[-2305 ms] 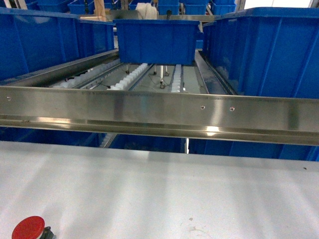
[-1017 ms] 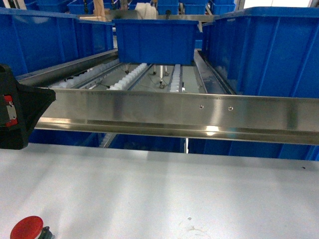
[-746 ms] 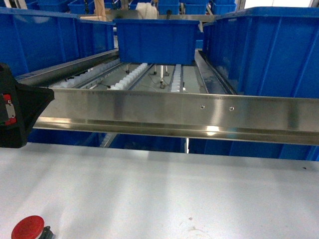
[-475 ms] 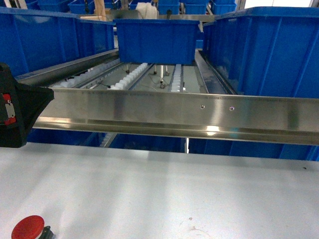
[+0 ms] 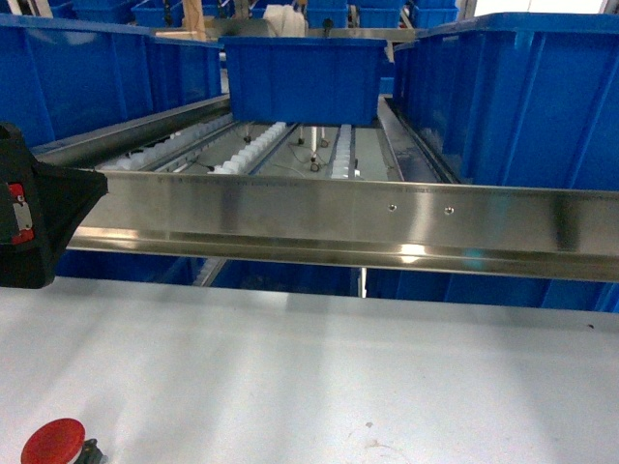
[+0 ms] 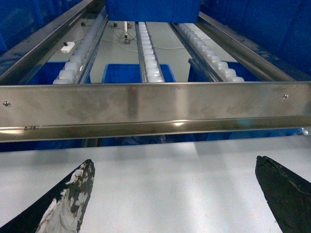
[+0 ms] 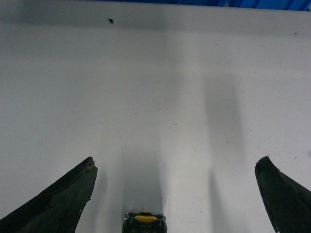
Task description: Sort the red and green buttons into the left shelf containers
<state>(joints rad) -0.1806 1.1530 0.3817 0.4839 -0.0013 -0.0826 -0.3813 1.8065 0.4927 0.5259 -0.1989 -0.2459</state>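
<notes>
Left gripper (image 6: pixel 175 194): fingers apart, empty, above the desk (image 5: pixel 319 377).
Right gripper (image 7: pixel 175 194): fingers apart, empty.
Red button (image 5: pixel 56 444): on the desk's near left corner.

My left arm (image 5: pixel 39 208) showed at the left edge of the head view, a black housing with a small red-and-white mark, raised above the surface (image 5: pixel 319 377). Its claw (image 6: pixel 177 194) was spread wide, nothing between the two dark fingertips (image 6: pixel 73 196), the left one scuffed white. My right claw (image 7: pixel 177 194) was likewise wide apart, both black fingertips (image 7: pixel 63 199) hanging over the surface and gripping nothing. The right arm did not show in the head view.
</notes>
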